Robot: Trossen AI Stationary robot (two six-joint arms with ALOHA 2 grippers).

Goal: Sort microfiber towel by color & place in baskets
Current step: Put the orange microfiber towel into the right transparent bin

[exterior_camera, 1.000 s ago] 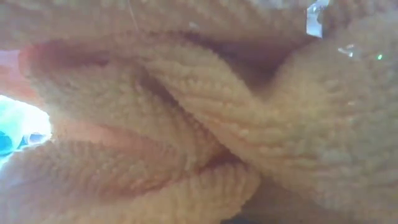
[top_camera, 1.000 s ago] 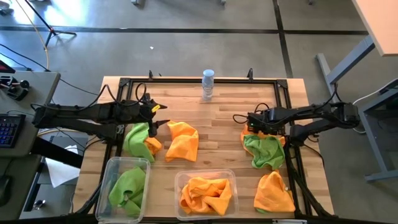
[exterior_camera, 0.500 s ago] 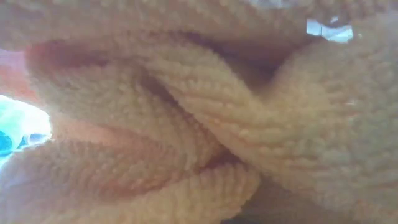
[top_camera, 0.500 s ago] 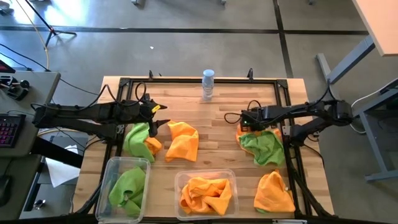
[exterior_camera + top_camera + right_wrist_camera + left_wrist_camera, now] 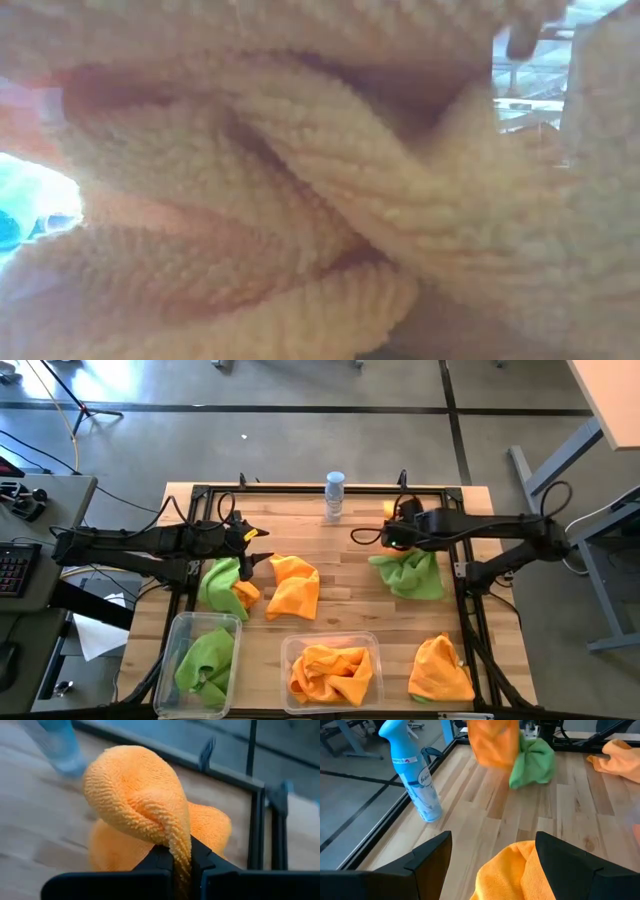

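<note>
My right gripper (image 5: 392,538) is raised over the table's far right part and is shut on an orange microfiber towel (image 5: 492,742). A green towel (image 5: 410,572) lies bunched on the wood just below it. My left gripper (image 5: 255,550) hovers open at the left, above another orange towel (image 5: 293,585) and beside a green one (image 5: 220,582). At the near edge, the narrower basket (image 5: 178,628) holds a green towel and the wider basket (image 5: 372,645) holds orange ones. One more orange towel (image 5: 440,670) lies at the near right. My right gripper pinches a bunched fold of the orange towel (image 5: 176,840) between its two fingers, several layers thick. The fingers slant downward. A loop of the cloth (image 5: 135,790) bulges past the fingertips. The remaining cloth hangs slack below the gripper, off the wood and close to the green towel.
A blue spray bottle (image 5: 334,495) stands at the middle of the far edge. A black metal frame (image 5: 300,490) runs around the tabletop. An orange towel (image 5: 300,200) pressed close to the lens fills the low view. Bare wood (image 5: 350,600) shows in the table's middle.
My right gripper has shut on the orange towel that lay under the green one. It has then risen, turning, toward the far edge and a little leftward. The orange towel has come up off the table. The green towel has slid with it toward the far edge.
</note>
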